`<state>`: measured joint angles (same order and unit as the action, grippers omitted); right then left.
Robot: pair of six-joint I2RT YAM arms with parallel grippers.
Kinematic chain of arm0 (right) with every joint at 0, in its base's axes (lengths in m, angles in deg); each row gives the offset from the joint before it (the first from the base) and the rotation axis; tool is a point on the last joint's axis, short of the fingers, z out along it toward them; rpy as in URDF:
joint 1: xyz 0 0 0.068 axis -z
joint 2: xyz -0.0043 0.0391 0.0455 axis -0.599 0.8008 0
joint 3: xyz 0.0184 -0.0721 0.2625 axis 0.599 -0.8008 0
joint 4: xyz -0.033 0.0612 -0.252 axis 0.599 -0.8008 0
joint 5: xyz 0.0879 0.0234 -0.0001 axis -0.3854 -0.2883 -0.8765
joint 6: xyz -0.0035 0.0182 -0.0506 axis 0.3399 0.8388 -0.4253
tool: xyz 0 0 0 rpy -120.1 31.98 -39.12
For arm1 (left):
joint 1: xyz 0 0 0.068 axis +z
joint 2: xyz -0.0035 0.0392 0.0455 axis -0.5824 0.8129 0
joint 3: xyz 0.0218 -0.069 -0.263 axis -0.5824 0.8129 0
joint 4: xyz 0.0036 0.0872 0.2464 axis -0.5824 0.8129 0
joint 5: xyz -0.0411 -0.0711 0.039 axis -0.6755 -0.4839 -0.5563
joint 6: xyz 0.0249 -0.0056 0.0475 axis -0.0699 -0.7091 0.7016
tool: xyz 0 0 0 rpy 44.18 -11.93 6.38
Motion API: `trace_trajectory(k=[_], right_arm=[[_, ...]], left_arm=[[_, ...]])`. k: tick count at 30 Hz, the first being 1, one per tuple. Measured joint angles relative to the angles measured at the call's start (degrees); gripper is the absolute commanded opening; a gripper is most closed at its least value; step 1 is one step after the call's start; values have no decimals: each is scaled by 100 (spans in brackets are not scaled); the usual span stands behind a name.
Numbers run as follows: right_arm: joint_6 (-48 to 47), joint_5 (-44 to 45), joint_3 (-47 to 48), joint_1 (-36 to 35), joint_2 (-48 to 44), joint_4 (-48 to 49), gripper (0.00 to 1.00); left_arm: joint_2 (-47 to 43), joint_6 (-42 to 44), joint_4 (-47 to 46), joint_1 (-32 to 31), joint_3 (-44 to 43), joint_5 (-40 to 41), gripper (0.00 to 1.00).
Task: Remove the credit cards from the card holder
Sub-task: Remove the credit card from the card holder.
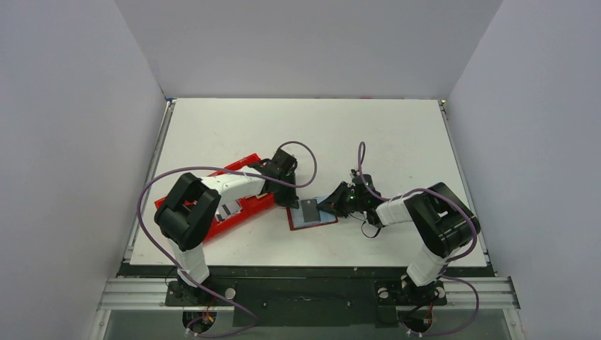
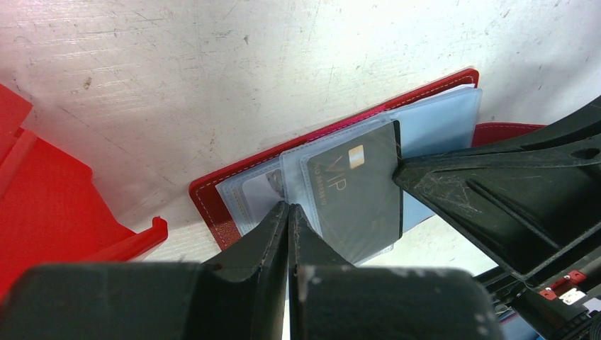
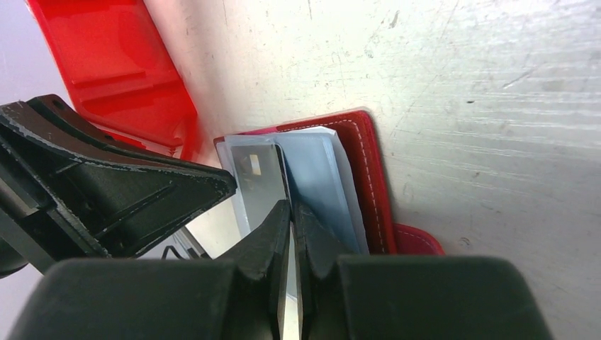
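Card holder point(image 2: 212, 195): grainy stitched leather-look, glossy clear plastic sleeves point(image 2: 439, 120); card point(image 2: 358, 191) glossy; table point(image 2: 212, 71) scuffed matt.

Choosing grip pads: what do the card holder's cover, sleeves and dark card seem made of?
The card holder cover looks like grained red leather or faux leather, white-stitched; sleeves, clear glossy soft plastic; card, dark plastic with sheen and gold chip.

The dark-red card holder point(image 2: 212, 193) lies open flat on the bench point(image 2: 212, 71), its clear grey-blue sleeves fanned out. A dark credit card point(image 2: 358, 195) marked VIP, with a gold chip, shows in the topmost sleeve.
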<state>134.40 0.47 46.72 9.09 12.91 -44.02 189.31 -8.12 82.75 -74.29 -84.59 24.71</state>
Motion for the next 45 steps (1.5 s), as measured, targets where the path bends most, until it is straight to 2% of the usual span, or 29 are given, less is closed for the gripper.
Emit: trace_trajectory(k=[11, 27, 33, 39, 45], right_arm=[[-109, -59, 0, 79, -85, -50, 23], [74, -295, 2, -66, 227, 503, 22], [153, -302, 2, -131, 323, 597, 16], [229, -293, -24, -122, 326, 629, 17], [463, -293, -175, -118, 417, 1058, 18]], left_arm=[[11, 4, 0, 2, -9, -2, 0], [76, 37, 4, 4, -74, -33, 0], [79, 37, 0, 4, -74, -42, 0], [79, 37, -2, 9, -74, -48, 0], [79, 37, -2, 9, -74, -50, 0]])
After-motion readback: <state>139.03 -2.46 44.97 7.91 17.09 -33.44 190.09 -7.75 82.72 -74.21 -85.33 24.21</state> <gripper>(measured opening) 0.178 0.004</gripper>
